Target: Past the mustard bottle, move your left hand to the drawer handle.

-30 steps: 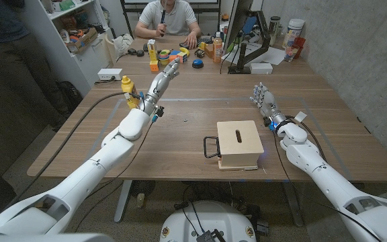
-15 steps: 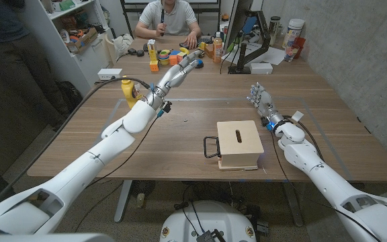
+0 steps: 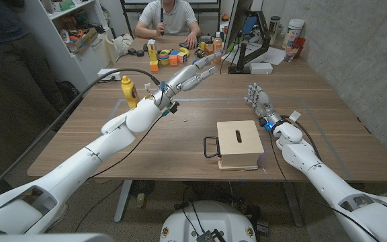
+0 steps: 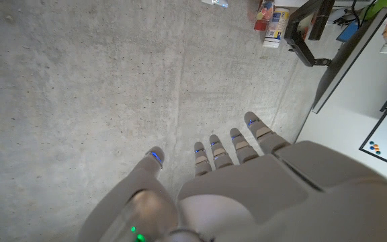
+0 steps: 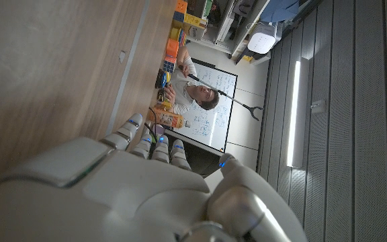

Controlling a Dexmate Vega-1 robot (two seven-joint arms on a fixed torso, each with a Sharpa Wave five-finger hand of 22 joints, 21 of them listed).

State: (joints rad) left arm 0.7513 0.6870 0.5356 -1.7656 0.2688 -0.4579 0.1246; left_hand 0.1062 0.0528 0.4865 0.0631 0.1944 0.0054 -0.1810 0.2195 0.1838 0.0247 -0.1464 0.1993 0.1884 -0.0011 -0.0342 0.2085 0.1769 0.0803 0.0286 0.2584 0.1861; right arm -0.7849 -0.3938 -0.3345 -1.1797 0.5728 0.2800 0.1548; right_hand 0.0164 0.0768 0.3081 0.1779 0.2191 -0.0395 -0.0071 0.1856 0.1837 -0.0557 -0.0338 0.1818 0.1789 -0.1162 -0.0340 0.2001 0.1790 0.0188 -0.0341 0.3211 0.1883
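One black drawer handle point(image 3: 211, 147) sticks out of the wooden box's point(image 3: 240, 144) left face, mid-tabletop point(image 3: 328, 134), its long axis running near to far. My left hand point(image 3: 192, 73), fingers spread and empty, hangs beyond the mustard bottle point(image 3: 127, 90); the handle lies back toward the near edge. My right hand point(image 3: 259, 101) is nearer, also empty, fingers loose.

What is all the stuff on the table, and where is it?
Yellow plastic mustard bottle: one, yellow, table's left side.
Light wooden drawer box: one, pale wood, near middle; black metal drawer handle on its left face.
Colourful toy blocks: several, orange and yellow, far edge.
Black monitor stand: one, far right.
Person: one, seated behind the table.
Left hand: one, white, open, raised beyond the bottle.
Right hand: one, white, open, right of the box.
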